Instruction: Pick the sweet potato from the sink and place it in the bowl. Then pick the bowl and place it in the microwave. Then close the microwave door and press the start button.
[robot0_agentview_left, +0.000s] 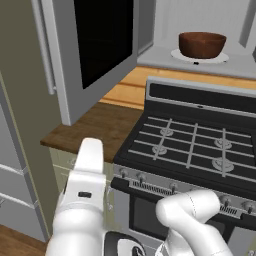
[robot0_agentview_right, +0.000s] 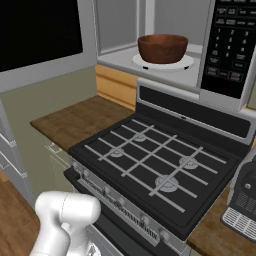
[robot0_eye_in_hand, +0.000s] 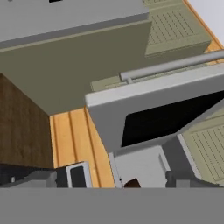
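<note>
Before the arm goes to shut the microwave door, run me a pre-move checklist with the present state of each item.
1. Bowl sits inside the microwave, on the turntable plate: ok.
2. Sweet potato in the bowl: cannot tell, the rim hides the inside.
3. Door closed: not ok, it stands swung wide to the left.
4. Doorway free of obstructions: ok, nothing sticks out past the microwave floor.
5. Tool free to push: ok, it is open and holds nothing.
6. Control panel reachable for start: ok, nothing stands in front of it.
</note>
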